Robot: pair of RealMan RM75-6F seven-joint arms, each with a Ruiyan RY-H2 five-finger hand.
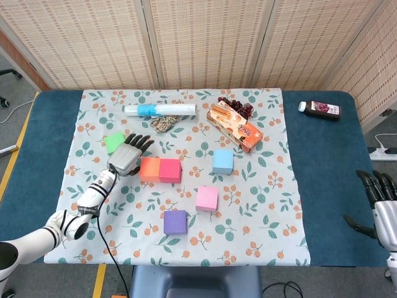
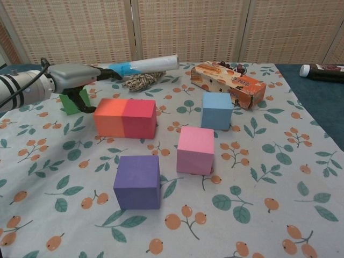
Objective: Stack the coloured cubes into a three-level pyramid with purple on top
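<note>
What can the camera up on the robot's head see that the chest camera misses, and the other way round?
Only the head view shows the right hand, open and idle off the table's right edge, plus the whole blue table and more of the left arm.

Only the chest view shows the cubes' side faces clearly, and the left hand from the side, raised beside the orange cube.

Both show the left hand, the green cube, the orange and red cube side by side, the blue cube, pink cube, purple cube, snack box and bottle.

Six cubes (image 1: 175,221) on show; one snack box (image 1: 236,127); one bottle (image 1: 320,109); one tube (image 1: 160,110); two hands (image 1: 127,158).
</note>
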